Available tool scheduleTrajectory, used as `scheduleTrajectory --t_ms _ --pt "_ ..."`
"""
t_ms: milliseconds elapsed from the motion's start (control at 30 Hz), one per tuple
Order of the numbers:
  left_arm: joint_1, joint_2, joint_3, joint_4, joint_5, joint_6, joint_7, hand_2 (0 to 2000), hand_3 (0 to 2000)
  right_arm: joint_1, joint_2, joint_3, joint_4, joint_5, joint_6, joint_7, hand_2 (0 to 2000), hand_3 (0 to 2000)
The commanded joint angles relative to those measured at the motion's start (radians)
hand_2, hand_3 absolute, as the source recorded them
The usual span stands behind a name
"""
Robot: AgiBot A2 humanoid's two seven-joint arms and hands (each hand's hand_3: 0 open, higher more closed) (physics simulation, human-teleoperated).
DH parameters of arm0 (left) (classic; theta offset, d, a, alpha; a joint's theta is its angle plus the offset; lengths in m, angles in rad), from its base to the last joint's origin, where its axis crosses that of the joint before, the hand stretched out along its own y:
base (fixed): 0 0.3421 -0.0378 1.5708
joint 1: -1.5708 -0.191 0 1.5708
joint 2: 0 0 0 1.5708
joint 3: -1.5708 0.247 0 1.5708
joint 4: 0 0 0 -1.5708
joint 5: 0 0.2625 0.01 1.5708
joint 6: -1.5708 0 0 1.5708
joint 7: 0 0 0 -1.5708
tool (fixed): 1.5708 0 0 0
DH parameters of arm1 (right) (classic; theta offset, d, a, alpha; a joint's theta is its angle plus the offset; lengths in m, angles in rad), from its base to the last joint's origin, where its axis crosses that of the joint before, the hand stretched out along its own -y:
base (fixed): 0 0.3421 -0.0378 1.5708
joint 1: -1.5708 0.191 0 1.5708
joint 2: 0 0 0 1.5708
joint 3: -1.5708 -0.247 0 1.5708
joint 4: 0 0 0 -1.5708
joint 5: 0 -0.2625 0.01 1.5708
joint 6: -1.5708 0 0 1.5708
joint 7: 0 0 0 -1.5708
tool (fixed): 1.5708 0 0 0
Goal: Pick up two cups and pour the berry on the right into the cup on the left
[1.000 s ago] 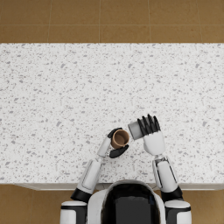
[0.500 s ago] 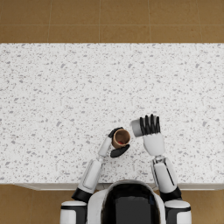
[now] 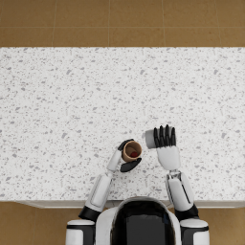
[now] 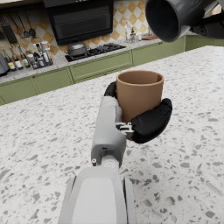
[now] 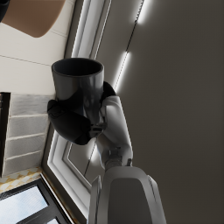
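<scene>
Gripping a brown cup point(image 3: 131, 151) upright, the left hand point(image 3: 125, 157) holds it above the speckled tabletop point(image 3: 67, 110), close to the robot's body. A dark red berry point(image 3: 134, 153) lies inside the brown cup. The right hand point(image 3: 164, 137) holds a grey cup point(image 3: 150, 139) tipped on its side, mouth facing the brown cup, just beside it and slightly higher. In the left wrist view the grey cup's open mouth point(image 4: 168, 18) hangs above and beyond the brown cup point(image 4: 139, 94), the two apart.
</scene>
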Motion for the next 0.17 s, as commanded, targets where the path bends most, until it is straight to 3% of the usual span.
scheduleTrajectory --t_ms 33,167 --pt "0.000 0.000 0.000 0.000 0.000 0.000 0.000 2000 1280 0.000 0.000 0.000 0.000 0.000 0.000 0.000 2000 1280" --pt "0.000 0.000 0.000 0.000 0.000 0.000 0.000 2000 1280 0.000 0.000 0.000 0.000 0.000 0.000 0.000 2000 1280"
